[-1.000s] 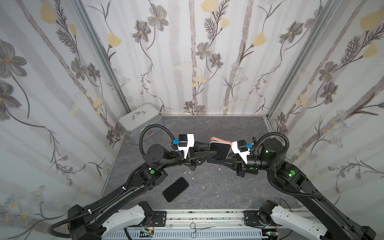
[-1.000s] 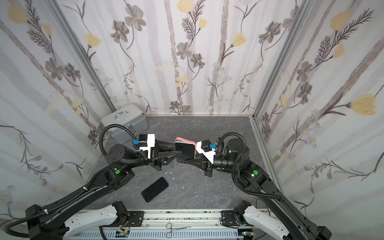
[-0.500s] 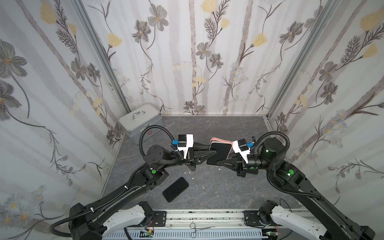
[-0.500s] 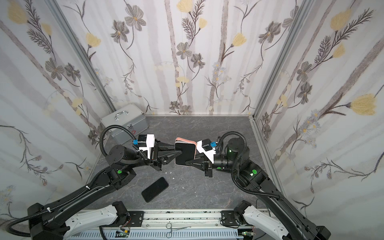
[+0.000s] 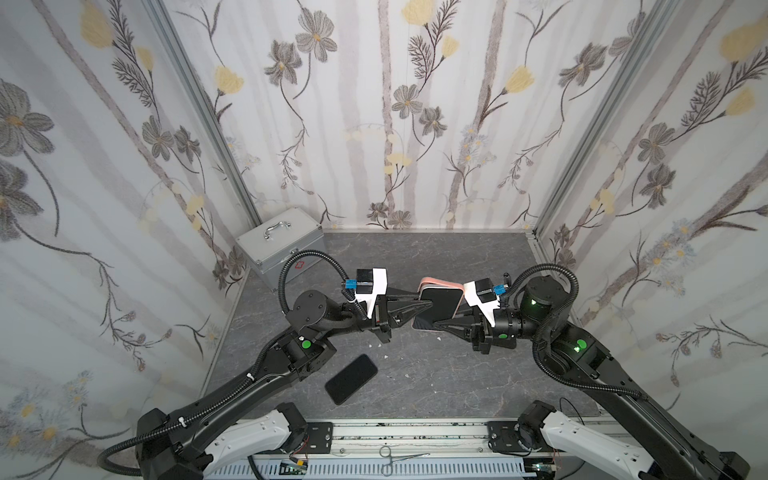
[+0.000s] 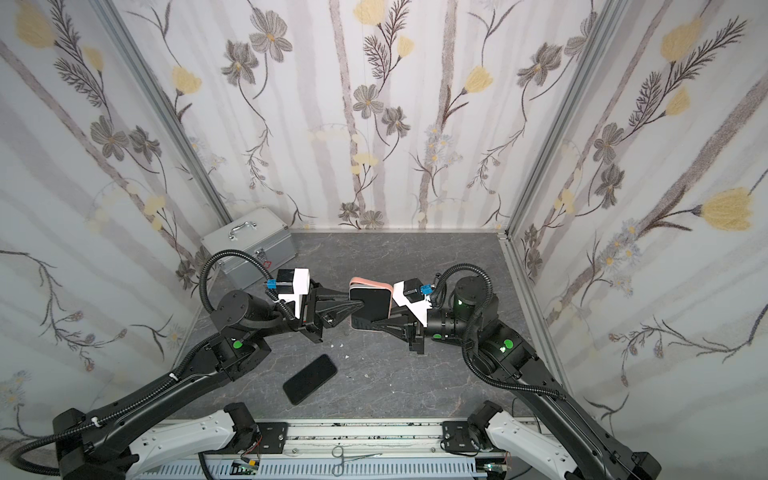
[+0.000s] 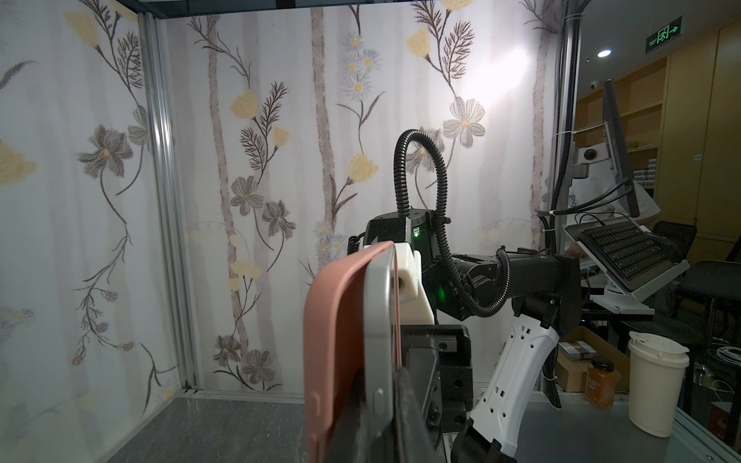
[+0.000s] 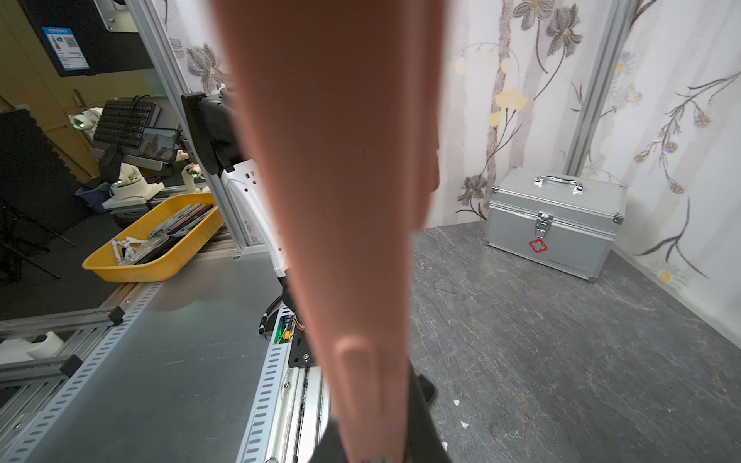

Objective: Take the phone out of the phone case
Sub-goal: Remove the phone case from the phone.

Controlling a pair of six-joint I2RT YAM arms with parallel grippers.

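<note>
Our left gripper [image 5: 429,306] pinches the raised phone with the shiny black screen [image 5: 439,309]. The smooth pink case [image 5: 440,285] sits at our right gripper [image 5: 437,324]; we cannot tell if that one squeezes.

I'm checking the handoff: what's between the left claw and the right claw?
The phone with its pink case, raised off the table, sits between left claw and right claw; both top views show it.

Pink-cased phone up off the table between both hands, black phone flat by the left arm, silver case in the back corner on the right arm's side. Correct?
No: the silver case sits in the back corner on the side of the left arm, not the right, as both top views show. The rest holds.
</note>
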